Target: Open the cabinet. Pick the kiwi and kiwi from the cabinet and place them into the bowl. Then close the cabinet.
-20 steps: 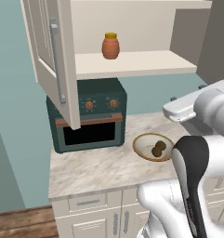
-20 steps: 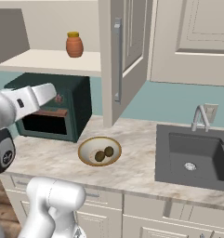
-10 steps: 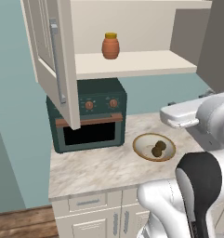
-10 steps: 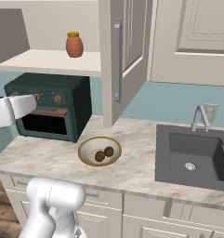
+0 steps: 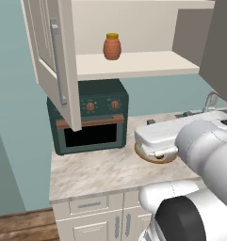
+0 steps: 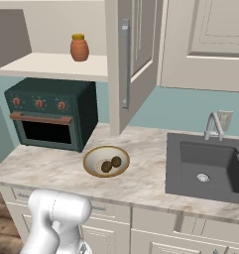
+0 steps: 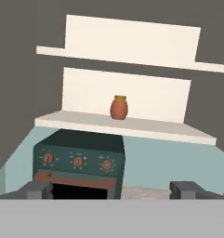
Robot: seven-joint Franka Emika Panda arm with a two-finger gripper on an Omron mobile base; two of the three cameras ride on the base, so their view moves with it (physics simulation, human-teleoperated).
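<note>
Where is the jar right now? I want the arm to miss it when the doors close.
The jar stands on the open cabinet's lower shelf, directly above the toaster oven, left of the door in the right base view.

You are not getting any readable text, label, brand, number or sign in these views. The toaster oven [image 6: 51, 114] is showing three plain orange knobs with no markings you could read beside them. The orange-brown jar [image 5: 112, 46] on the shelf is carrying no label. The cabinet [image 6: 133, 54] doors are showing bare panels, and the bowl [image 6: 106, 161] and the counter [image 6: 141, 173] are bearing no writing either.
</note>
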